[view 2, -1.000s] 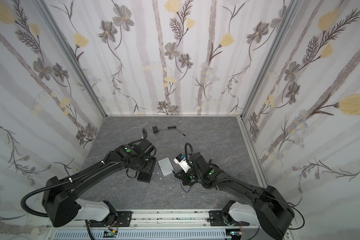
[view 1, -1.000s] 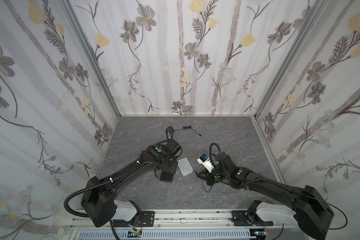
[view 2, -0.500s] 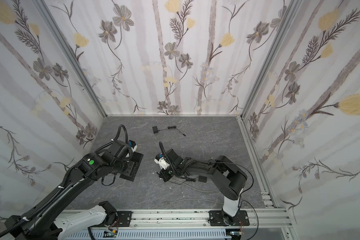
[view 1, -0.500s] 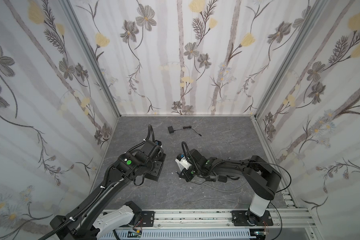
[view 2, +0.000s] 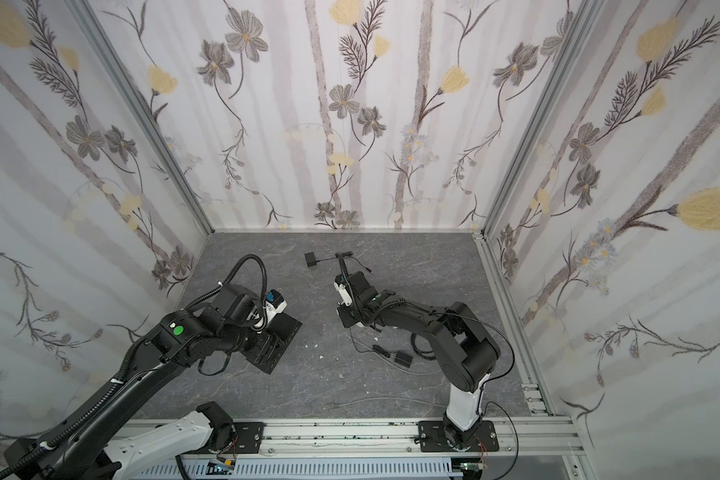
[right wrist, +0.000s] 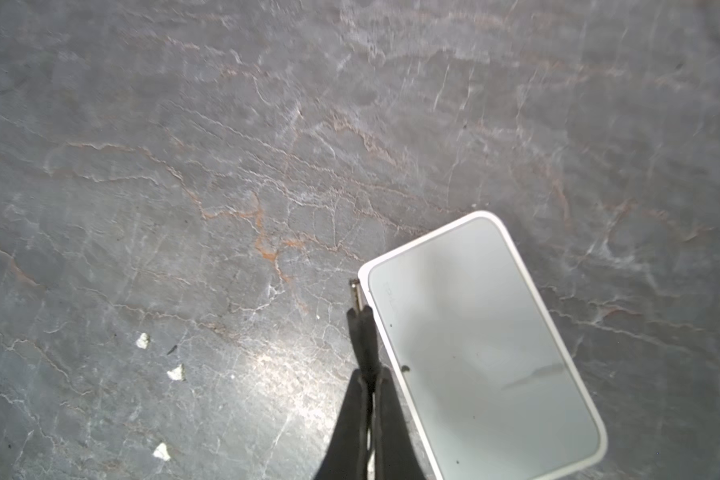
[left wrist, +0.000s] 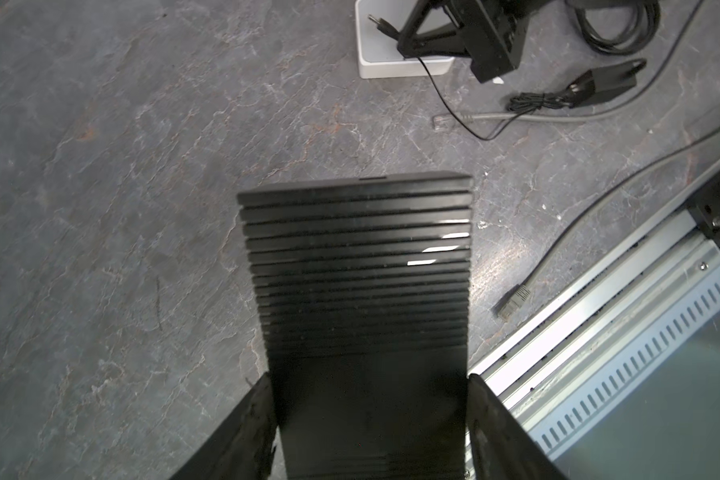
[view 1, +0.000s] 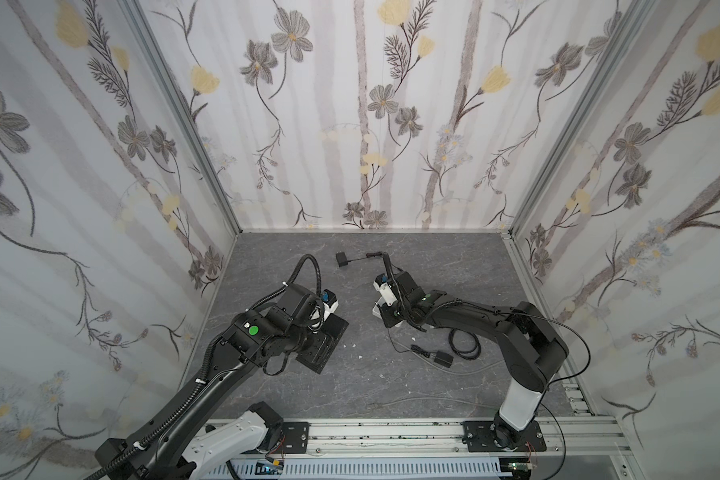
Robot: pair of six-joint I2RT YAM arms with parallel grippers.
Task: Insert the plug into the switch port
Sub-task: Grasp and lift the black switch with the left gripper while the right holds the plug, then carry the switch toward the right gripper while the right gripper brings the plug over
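My right gripper (right wrist: 371, 388) is shut on the black plug (right wrist: 360, 332), whose metal tip sticks out ahead of the fingers. The plug runs along one long edge of the flat white box (right wrist: 474, 340), which lies pale grey top up on the floor. The switch port is hidden in every view. In a top view the right gripper (view 1: 389, 318) covers most of the white box (view 1: 376, 311). My left gripper (left wrist: 368, 386) is shut on a black ribbed box (left wrist: 356, 257), held off to the left (view 1: 325, 340), apart from the white box (left wrist: 404, 68).
A black adapter with its thin cable (view 1: 341, 259) lies near the back wall. Another adapter (view 1: 443, 359) and coiled black cable (view 1: 464, 347) sit in front of the right arm. A grey network cable's connector (left wrist: 512, 301) lies by the front rail (view 1: 391, 432). White chips (view 1: 352, 345) dot the floor.
Both arms have raised their elbows. The left gripper drew the black ribbed box slightly left, away from the white box. The right gripper moved over the white box, still shut on the plug.
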